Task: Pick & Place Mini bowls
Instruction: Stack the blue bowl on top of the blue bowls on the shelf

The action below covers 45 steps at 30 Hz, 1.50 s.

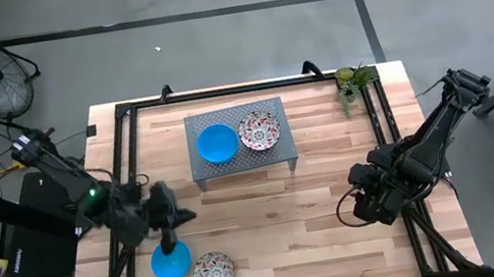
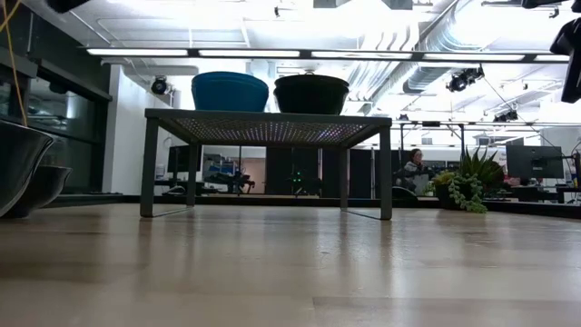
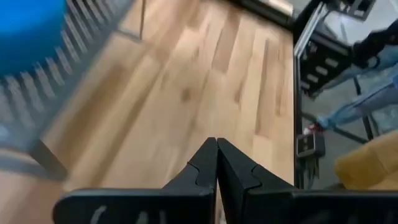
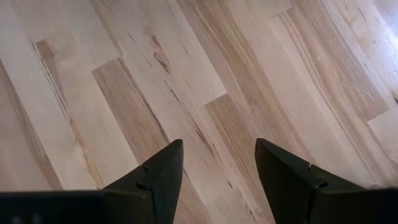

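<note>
Left gripper (image 1: 168, 232) clenched, fingers pressed flat together in the left wrist view, nothing between them. Moving high above the table, not yet over the blue bowl (image 1: 170, 263) at the table's near left edge; no contact with the bowl's rim. Patterned bowl (image 1: 214, 273) just beside that blue one, toward the table's middle. Further out, on the grey perforated stand (image 1: 242, 154) at the far middle: second blue bowl (image 1: 216, 143) and second patterned bowl (image 1: 259, 130), side by side, nearly touching. Small potted plant (image 1: 353, 81) at the far right corner of the table (image 1: 279, 213).

Right gripper (image 4: 214, 163) released, fingers well apart over bare wood, parked at the right side, away from every bowl.

Only four bowls in sight; two on the stand, two on the tabletop.

Step in hand, by judgement: start of a pick on the near blue bowl, no grasp yet. Next move likely: spread the fingers, drop one either side of the rim, pinch, lift, carry to the stand's free area. Risk: shallow bowl sliding or tipping under a one-sided rim pinch.
</note>
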Each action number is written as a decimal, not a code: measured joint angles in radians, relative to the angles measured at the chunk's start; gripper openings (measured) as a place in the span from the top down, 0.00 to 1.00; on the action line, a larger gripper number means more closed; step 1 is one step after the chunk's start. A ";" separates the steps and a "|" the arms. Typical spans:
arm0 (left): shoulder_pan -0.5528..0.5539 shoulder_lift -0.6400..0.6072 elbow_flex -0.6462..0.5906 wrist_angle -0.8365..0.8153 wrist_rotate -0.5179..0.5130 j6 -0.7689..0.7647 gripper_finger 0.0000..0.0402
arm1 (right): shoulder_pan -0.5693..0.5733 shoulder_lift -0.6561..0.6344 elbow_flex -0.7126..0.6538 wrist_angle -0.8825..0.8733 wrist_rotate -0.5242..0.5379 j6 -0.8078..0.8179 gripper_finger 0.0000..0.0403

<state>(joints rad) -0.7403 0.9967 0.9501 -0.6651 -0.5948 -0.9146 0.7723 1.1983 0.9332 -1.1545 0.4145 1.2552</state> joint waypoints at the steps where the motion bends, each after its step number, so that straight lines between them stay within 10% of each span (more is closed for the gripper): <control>1: -0.017 0.019 0.000 -0.004 0.001 -0.034 1.00 | 0.000 0.000 0.000 0.000 0.000 -0.003 0.53; 22: -0.271 0.295 0.000 -0.229 0.281 -0.763 1.00 | 0.000 0.000 0.000 0.000 0.006 -0.007 0.53; 30: -0.268 0.297 -0.001 -0.320 0.452 -0.793 0.87 | 0.000 0.000 0.000 0.013 0.021 -0.007 0.53; 45: -0.268 0.297 -0.027 -0.494 0.447 -0.795 0.61 | 0.000 0.000 0.000 0.025 0.024 -0.007 0.53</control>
<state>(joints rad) -1.0080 1.2934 0.9232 -1.1587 -0.1474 -1.7098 0.7719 1.1984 0.9330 -1.1300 0.4381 1.2484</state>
